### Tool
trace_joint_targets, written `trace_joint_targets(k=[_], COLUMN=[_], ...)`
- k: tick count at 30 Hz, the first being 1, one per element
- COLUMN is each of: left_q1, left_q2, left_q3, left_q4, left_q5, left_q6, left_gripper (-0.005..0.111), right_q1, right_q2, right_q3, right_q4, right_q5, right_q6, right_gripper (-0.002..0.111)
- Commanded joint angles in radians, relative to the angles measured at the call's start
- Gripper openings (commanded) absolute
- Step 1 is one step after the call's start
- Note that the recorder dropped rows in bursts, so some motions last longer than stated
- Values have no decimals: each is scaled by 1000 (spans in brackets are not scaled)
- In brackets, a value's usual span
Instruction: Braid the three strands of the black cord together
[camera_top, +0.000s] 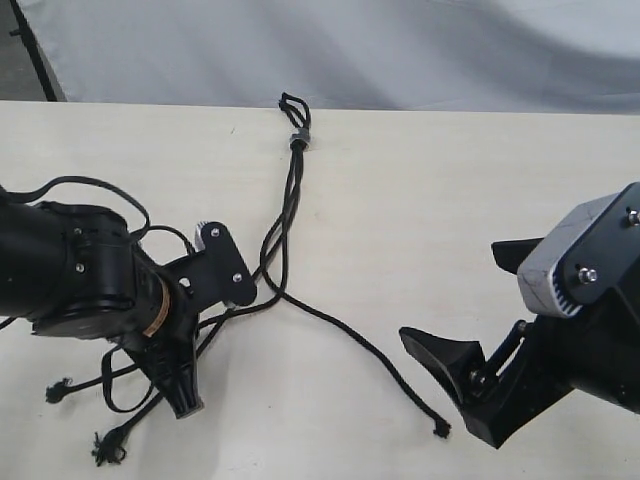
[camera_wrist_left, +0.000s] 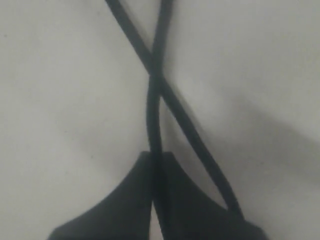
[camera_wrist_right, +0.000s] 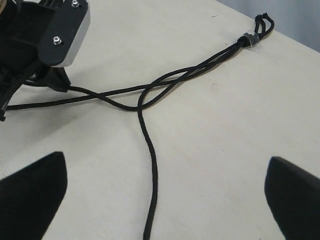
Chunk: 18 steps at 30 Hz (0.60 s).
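Note:
The black cord lies on the pale table, with its short loop (camera_top: 293, 104) and grey band (camera_top: 299, 139) near the far edge. Below the band the three strands (camera_top: 287, 205) run loosely twisted, then part. Two strands (camera_wrist_left: 172, 102) cross just ahead of my left gripper (camera_wrist_left: 156, 156), which is shut on one of them. In the exterior view the left gripper (camera_top: 187, 402) points down at the table, with two frayed tips (camera_top: 57, 390) beyond it. The third strand (camera_top: 370, 355) runs right to its tip (camera_top: 440, 428). My right gripper (camera_top: 450, 290) is open; that strand (camera_wrist_right: 151, 165) lies on the table, clear of its fingers (camera_wrist_right: 35, 195), untouched.
The table's far edge (camera_top: 450, 106) meets a grey cloth backdrop (camera_top: 400, 50). The left arm's thicker black cables (camera_top: 90, 185) loop over the table at the left. Bare tabletop (camera_top: 430, 180) spreads right of the cord.

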<state>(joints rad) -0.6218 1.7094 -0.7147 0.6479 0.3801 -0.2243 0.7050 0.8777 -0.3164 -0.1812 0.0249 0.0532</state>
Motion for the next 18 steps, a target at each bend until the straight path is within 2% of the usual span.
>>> trace_joint_targets(k=[1, 5, 11, 15, 18], left_q1=[7, 7, -6, -87, -165], left_q2=[1, 1, 1, 1, 0], left_q3=[57, 84, 90, 78, 44], left_q4=[-1, -43, -244, -365, -362], left_q5=[-80, -143, -169, -173, -156], left_q6=[-6, -9, -9, -9, 8], left_gripper=[1, 1, 1, 1, 1], right_q1=[-5, -5, -5, -5, -5], right_q2=[-3, -3, -3, -3, -3], right_q3=[4, 4, 4, 4, 4], right_q4=[-4, -4, -4, -4, -4], right_q5=[-18, -18, -18, -49, -53], right_q6=[3, 3, 3, 3, 3], right_gripper=[105, 105, 105, 105, 105])
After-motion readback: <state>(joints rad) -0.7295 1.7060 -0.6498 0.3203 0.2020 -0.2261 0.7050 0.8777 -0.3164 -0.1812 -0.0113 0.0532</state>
